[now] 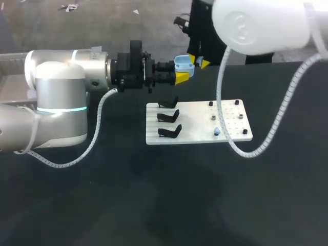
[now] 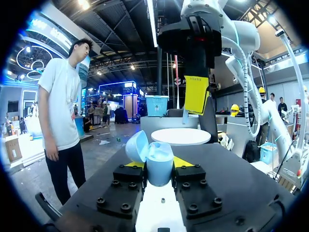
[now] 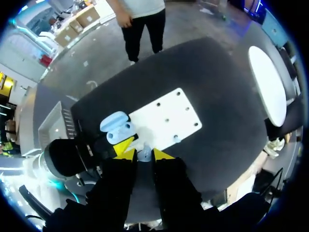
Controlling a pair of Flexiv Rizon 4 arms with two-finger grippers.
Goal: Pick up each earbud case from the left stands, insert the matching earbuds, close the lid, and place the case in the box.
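A light blue earbud case (image 1: 183, 65) with its lid up is held above the table's far edge, behind the white board (image 1: 195, 115); my left gripper (image 1: 182, 73) is shut on it. The left wrist view shows the case (image 2: 159, 169) between the fingers, its lid (image 2: 137, 146) tipped back. My right gripper (image 1: 199, 61) hangs just above and beyond the case. It is shut on a small pale blue earbud (image 3: 144, 155), with the open case (image 3: 118, 128) a little ahead of its tips. The three black stands (image 1: 169, 117) on the board are bare.
The white board lies mid-table, with small dark pegs on its right half and one blue earbud (image 1: 217, 131) near its front right. My right arm's white cable (image 1: 241, 143) loops down beside the board. Dark tabletop (image 1: 169, 195) stretches in front.
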